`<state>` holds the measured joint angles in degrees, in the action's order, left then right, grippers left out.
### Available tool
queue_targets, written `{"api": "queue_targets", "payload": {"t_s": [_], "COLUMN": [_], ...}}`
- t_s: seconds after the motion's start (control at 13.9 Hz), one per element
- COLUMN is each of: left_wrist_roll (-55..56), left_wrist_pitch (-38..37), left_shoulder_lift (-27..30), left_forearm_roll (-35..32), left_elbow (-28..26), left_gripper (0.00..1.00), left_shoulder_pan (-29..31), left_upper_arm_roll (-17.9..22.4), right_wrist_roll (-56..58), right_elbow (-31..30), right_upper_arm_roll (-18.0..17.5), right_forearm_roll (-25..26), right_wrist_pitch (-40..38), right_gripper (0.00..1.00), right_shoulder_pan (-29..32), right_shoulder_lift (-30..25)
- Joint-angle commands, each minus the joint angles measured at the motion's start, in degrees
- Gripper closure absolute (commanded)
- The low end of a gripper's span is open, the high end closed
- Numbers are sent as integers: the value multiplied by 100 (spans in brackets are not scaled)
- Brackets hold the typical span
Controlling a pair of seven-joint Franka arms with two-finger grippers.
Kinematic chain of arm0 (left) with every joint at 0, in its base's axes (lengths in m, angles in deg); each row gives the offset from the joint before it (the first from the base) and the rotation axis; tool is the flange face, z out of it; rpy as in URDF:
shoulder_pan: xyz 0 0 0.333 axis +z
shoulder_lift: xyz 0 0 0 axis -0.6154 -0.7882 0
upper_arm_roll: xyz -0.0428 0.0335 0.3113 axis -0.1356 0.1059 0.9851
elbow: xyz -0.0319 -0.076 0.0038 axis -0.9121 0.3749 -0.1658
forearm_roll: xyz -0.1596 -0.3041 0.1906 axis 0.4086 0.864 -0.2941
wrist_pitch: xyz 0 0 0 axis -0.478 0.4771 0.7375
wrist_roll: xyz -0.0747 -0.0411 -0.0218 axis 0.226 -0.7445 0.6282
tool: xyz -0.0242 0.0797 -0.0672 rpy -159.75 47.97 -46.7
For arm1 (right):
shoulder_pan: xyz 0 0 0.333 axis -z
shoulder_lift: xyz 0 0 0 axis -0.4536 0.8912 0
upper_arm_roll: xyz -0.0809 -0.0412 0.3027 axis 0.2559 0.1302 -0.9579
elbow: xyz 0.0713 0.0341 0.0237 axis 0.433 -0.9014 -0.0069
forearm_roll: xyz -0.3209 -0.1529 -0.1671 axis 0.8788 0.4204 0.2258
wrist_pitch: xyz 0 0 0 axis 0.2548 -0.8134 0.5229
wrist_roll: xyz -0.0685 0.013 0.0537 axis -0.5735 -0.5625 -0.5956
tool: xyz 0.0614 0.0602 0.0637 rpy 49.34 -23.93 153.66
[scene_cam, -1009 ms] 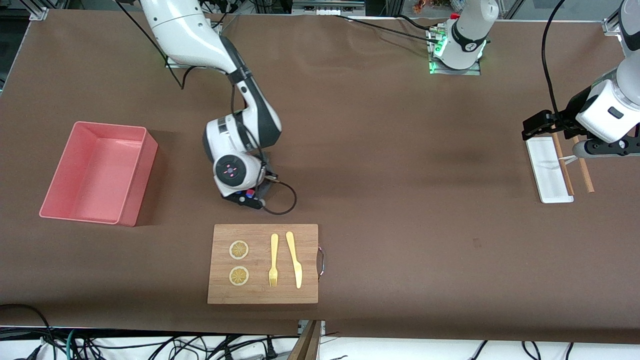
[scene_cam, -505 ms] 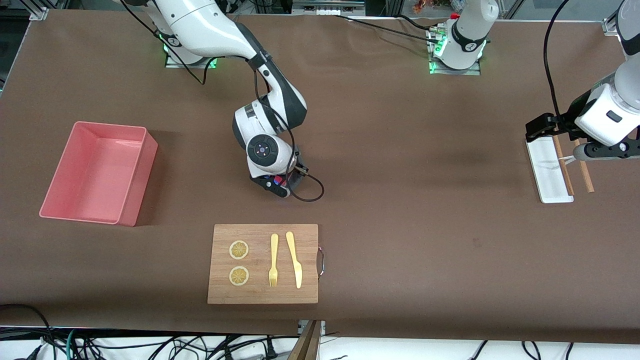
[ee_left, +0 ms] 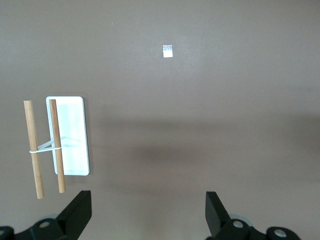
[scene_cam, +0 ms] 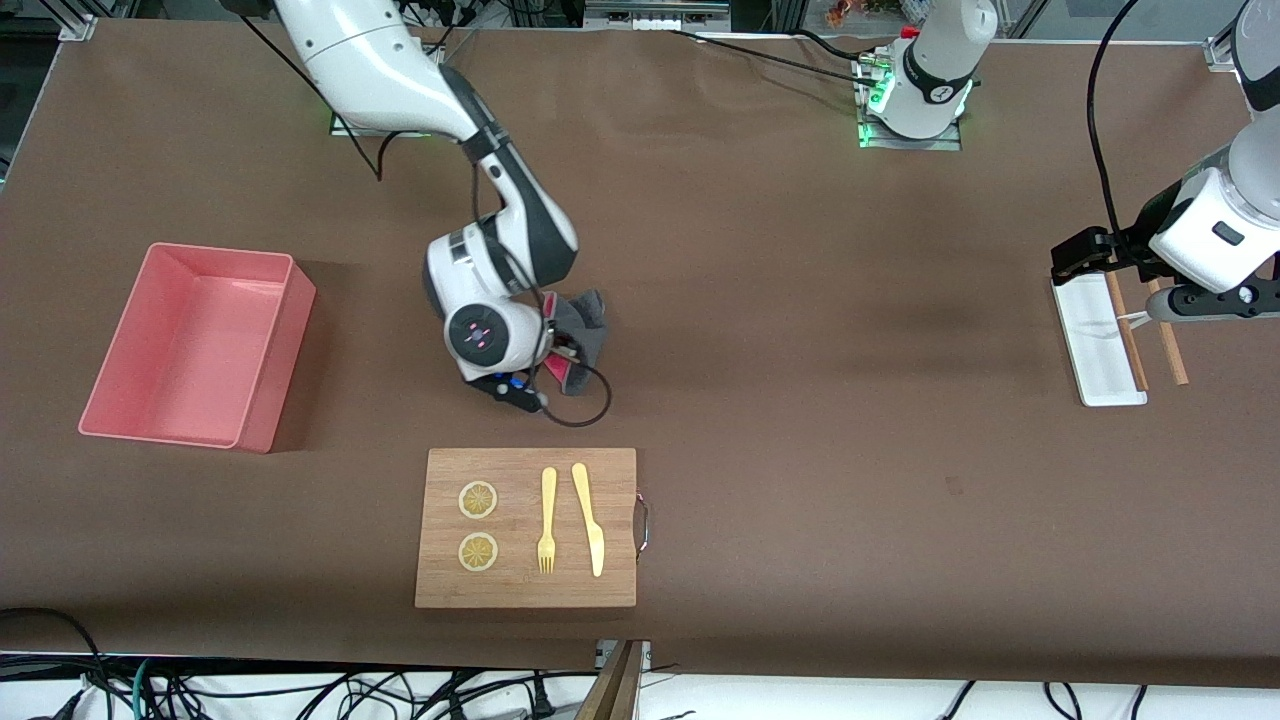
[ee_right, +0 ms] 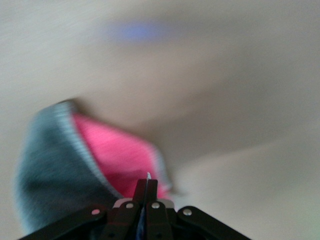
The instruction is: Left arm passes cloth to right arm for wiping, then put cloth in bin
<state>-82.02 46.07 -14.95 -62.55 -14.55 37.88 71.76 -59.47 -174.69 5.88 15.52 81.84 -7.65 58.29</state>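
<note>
Unmarked grey-pink cloth (scene_cam: 585,322) in right claw (ee_right: 146,186)

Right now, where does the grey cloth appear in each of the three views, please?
Front view: the cloth sticks out from under the right gripper, between the cutting board and the robots' bases.
Left wrist view: not in it.
Right wrist view: the cloth is pinched in the shut fingers, pink side showing.
Shared landmark: the brown table, seen in all three.

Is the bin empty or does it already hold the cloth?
Empty: the bin shows only bare pink floor. The cloth is pinched in the shut right gripper over the table.
</note>
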Motion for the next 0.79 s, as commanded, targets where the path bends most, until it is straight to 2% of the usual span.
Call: {"api": "queue_targets", "payload": {"t_s": [0.0, 0.43, 0.58, 0.72], "left_wrist_roll": [84, 84, 84, 84], "left_wrist_pitch": [-108, -108, -108, -108], "left_shoulder_lift": [-84, -84, -84, -84], "left_forearm_roll": [-92, -83, -83, -83], "left_elbow": [223, 258, 258, 267], "left_gripper": [0, 0, 0, 0], "left_shoulder_pan": [-8, -8, -8, -16], "left_upper_arm_roll": [-17, -8, -8, -8], "right_wrist_roll": [1190, 3862, 4120, 4156], "right_elbow": [-246, -238, -81, 270], "right_upper_arm_roll": [396, 1768, 1971, 1981], "right_forearm_roll": [144, 153, 249, 512], "right_wrist_pitch": [-392, -1041, -1445, -2077], "right_gripper": [100, 100, 100, 100], "right_shoulder_pan": [228, 228, 220, 220], "right_shoulder_lift": [-56, -223, -521, -802]}}
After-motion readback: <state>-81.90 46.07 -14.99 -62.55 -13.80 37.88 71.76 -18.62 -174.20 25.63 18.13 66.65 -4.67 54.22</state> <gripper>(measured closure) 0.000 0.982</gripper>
